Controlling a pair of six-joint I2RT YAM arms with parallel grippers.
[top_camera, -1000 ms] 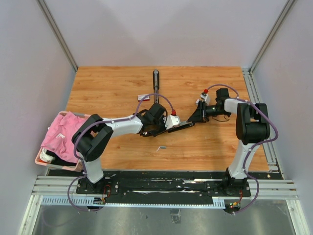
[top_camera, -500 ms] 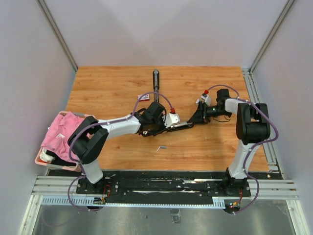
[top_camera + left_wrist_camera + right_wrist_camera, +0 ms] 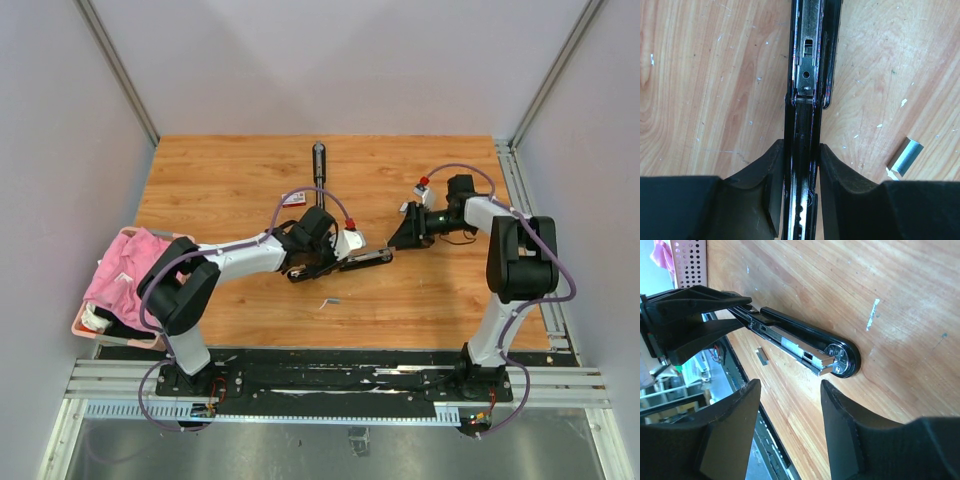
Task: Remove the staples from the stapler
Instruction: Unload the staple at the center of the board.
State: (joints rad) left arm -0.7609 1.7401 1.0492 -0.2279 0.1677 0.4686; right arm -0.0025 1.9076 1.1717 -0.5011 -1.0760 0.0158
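The black stapler lies on the wooden table with its silvery magazine exposed and its round-ended base pointing right. My left gripper is shut on its rear part, and in the left wrist view its fingers press both sides of the stapler. My right gripper is open and empty, a little to the right of the stapler's front end, not touching it. A short silvery strip of staples lies loose on the table in front of the stapler, also visible as the strip and the strip.
A long black bar-shaped object lies at the back centre. A small red-and-white box sits behind the left gripper. A pink basket with pink cloth stands at the table's left edge.
My right gripper has opened and drawn back to the right, off the stapler's front end. My left gripper has shifted slightly left, still holding the stapler.
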